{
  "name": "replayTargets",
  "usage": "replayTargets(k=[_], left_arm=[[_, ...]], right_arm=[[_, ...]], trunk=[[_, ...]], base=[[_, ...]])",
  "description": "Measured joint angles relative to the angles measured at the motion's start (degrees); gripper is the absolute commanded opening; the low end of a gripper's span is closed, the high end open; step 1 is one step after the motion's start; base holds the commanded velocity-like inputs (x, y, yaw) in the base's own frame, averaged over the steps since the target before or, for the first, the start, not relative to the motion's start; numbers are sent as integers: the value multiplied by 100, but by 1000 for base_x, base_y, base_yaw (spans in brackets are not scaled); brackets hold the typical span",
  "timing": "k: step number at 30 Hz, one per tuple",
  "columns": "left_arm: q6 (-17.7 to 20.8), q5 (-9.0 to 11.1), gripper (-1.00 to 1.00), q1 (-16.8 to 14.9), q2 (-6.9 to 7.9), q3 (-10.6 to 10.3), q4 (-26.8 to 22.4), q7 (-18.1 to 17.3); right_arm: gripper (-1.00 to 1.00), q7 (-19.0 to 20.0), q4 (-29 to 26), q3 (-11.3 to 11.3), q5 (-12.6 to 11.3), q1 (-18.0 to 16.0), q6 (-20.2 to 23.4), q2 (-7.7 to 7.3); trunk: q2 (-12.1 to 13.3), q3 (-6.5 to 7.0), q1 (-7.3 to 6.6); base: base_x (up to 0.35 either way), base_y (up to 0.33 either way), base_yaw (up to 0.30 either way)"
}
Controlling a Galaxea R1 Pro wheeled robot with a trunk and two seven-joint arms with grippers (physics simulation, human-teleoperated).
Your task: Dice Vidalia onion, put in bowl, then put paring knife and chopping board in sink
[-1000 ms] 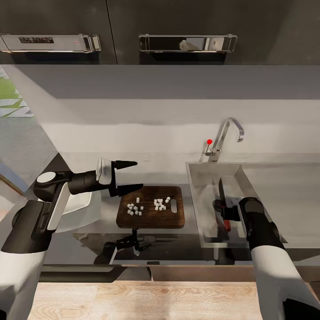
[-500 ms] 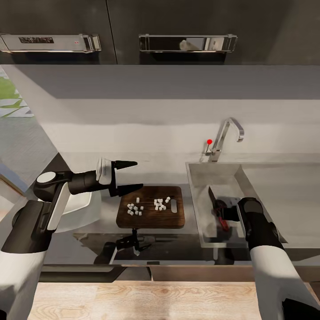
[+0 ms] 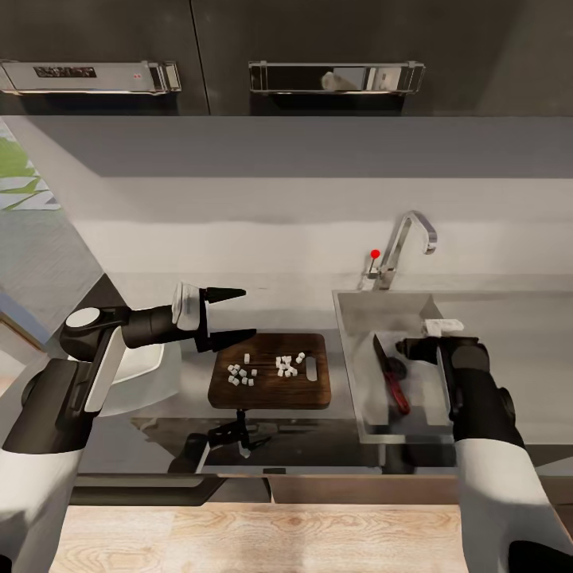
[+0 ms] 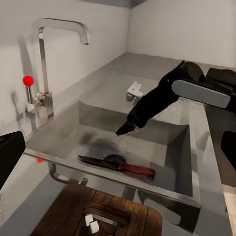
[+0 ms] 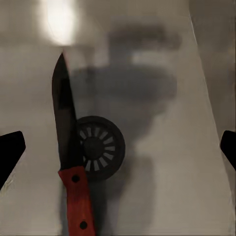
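Paring knife (image 3: 391, 380), one: flat on the floor of the sink (image 3: 350, 366), dark blade across the round drain (image 5: 96, 146), red handle toward the front wall; already deposited, judged so because nothing grips it. Right tool (image 3: 407, 347), one: above the basin beside the knife, fingers spread wide in the right wrist view, nothing held. Chopping board (image 3: 270, 370), one: on the table (image 3: 159, 446) just left of the sink, near the front edge, slot hole at its sink-side end; not yet in the basin, judged kept there because the onion remains on it. Diced onion (image 3: 241, 374), roughly twenty small white cubes in two loose clusters on the board; exact count not readable. Bowl (image 3: 143, 362), one: white, on the table left of the board, largely hidden behind the left arm, contents not visible. Left tool (image 3: 231, 317), one: hovering over the board's rear left corner, fingers apart, empty, judged poised for the dice. Tap (image 3: 406, 247) with red knob, one, at the sink's rear edge.
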Motion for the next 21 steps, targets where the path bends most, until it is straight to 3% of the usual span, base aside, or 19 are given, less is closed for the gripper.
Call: replayTargets(k=[6,8,9,11,13,21], left_arm=[[6,0,100,0,0,0,3,-3],[6,-1,100,2,-1,0,2,-3],[6,-1,100,2,-1,0,1,-3],[7,-1,100,-1,-1,0,2,-3],[7,-2,100,-1,-1,0,3,-2],[6,0,100,1,0,0,2,-3]], right_arm=[[100,213,-785,2,-8,1,-24,0],[100,669,-961,7,-7,1,-19,0],[100,1191,-1034,11,-15,4,-18,0],[100,1747,-1072,10,-3,9,-27,0],[100,2011,-1084,6,2,14,-32,-1],[100,2150,-1091,12,8,19,-29,0]], trunk=[[1,0,0],[1,0,1],[2,1,3],[2,1,3],[2,1,3],[1,0,1]], base=[[-15,12,0],[-153,105,0],[-230,148,0],[-256,172,0],[-261,203,0],[-118,103,0]])
